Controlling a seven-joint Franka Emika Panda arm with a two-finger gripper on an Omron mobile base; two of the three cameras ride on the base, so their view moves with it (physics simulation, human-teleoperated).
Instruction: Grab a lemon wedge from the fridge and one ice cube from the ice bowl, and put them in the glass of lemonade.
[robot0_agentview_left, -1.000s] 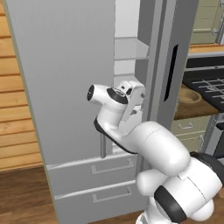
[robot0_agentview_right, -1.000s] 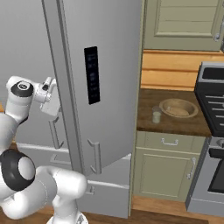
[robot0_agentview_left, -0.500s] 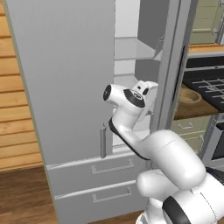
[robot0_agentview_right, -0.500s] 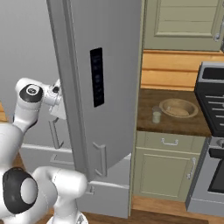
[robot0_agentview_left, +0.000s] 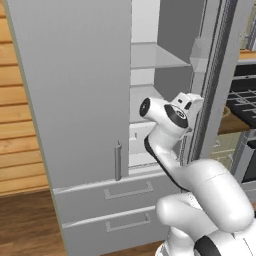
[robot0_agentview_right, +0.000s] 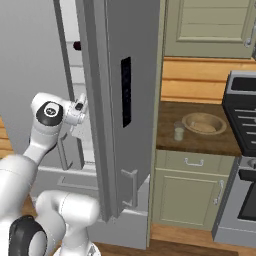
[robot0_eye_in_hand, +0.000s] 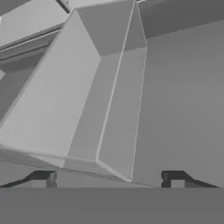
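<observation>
The tall light-grey fridge (robot0_agentview_left: 70, 90) has its left door closed and its right door (robot0_agentview_right: 135, 65), the one with the black panel, swung out. My gripper (robot0_agentview_left: 190, 105) sits at the gap between the doors, close against the inner side of the open door (robot0_eye_in_hand: 175, 87). In the hand view my gripper (robot0_eye_in_hand: 109, 179) is open, with nothing between the fingertips (robot0_eye_in_hand: 43, 179). The lemon wedge is hidden. On the counter to the right stand the glass of lemonade (robot0_agentview_right: 179, 131) and, beside it, the tan ice bowl (robot0_agentview_right: 203, 123).
White shelves (robot0_agentview_left: 155, 57) show inside the fridge, with a small dark round item (robot0_agentview_right: 76, 46) on an upper one. Two drawers (robot0_agentview_left: 125, 192) sit below the doors. A wooden counter (robot0_agentview_right: 195, 142) over green cabinets and a black stove (robot0_agentview_right: 242, 110) lie to the right.
The right fridge door has swung further open. My hand has moved right along with it, staying at the door's inner edge. The base has not moved.
</observation>
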